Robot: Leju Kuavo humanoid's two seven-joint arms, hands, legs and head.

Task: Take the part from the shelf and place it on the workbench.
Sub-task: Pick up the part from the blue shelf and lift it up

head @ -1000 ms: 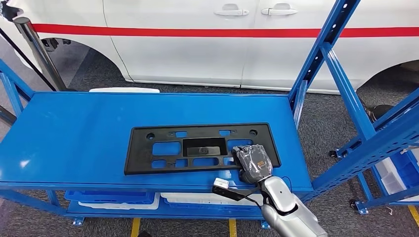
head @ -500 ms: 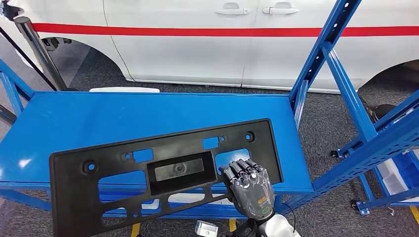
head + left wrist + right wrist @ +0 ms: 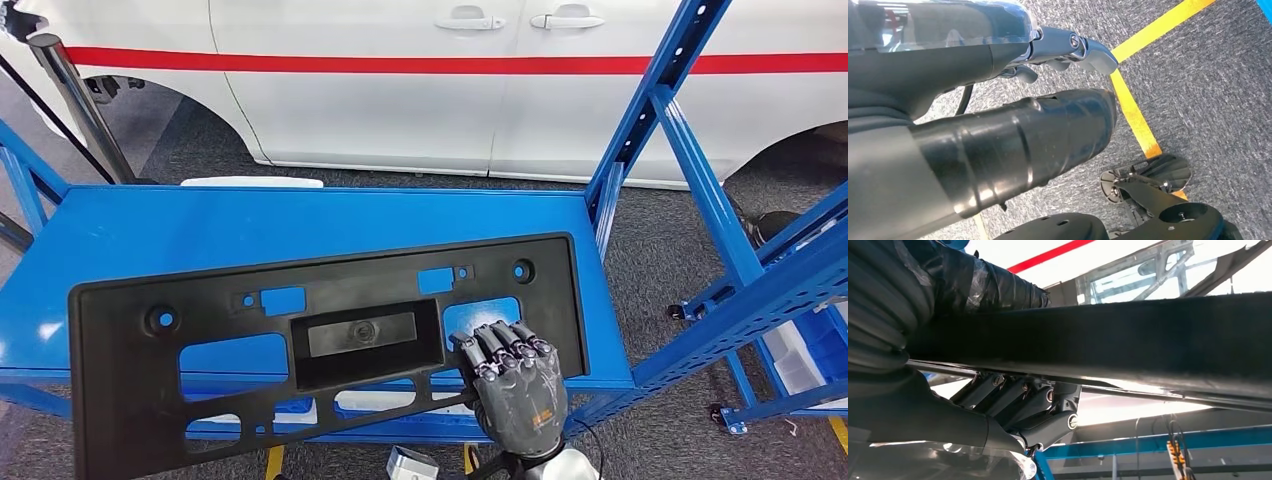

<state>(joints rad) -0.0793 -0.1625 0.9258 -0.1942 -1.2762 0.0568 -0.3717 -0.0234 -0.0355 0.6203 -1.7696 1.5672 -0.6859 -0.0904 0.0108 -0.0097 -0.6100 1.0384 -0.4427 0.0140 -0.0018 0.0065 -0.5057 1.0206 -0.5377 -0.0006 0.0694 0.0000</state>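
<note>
Fingers (image 3: 505,345) over part (image 3: 250,340), thumb hidden.

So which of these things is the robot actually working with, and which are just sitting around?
Part of the job:
- black plastic part, lifted off the surface
- right hand, gripping the part's near edge
- blue shelf that the part was on

Just lying about:
- white car behind the shelf
- white trays on the lower level
- blue rack to the right

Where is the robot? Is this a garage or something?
Probably a car workshop or factory floor. A white car is parked behind blue metal shelving, and the right hand holds a black plastic car part. Yellow lines mark the floor.
</note>
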